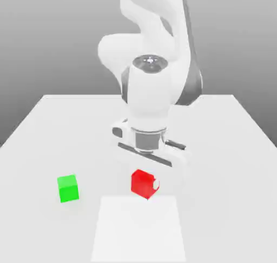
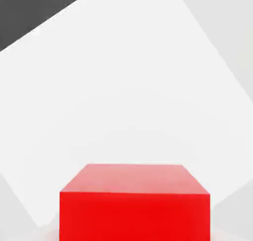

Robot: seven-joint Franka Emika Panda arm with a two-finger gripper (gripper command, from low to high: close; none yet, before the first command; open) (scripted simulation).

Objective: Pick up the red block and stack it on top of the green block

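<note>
**Red cube held at the claw, green cube apart on the table**

The red block (image 1: pixel 143 183) is a cube, so it has no long axis. In the exterior view it sits turned, one vertical edge facing the camera and two side faces showing, a lower corner pointing down toward the table (image 1: pixel 227 148). It appears slightly raised off the surface, though contact with the table cannot be settled. In the hand view the red block (image 2: pixel 134 205) presents one flat face squarely, with its upper face receding behind.

The green block (image 1: pixel 68 188) rests flat on the table, well apart from the red block, toward the exterior view's left. Its faces lie nearly square to the camera. Nothing stands between the two cubes. A paler rectangular patch (image 1: pixel 138 229) marks the table surface just in front of the red block.

The gripper (image 1: pixel 147 182) hangs beneath the white arm (image 1: pixel 151 89), directly over the red block. A pale fingertip (image 1: pixel 157 184) touches the cube's side toward the exterior view's right. The claw is set narrow, closed to the cube's width and holding it.
</note>
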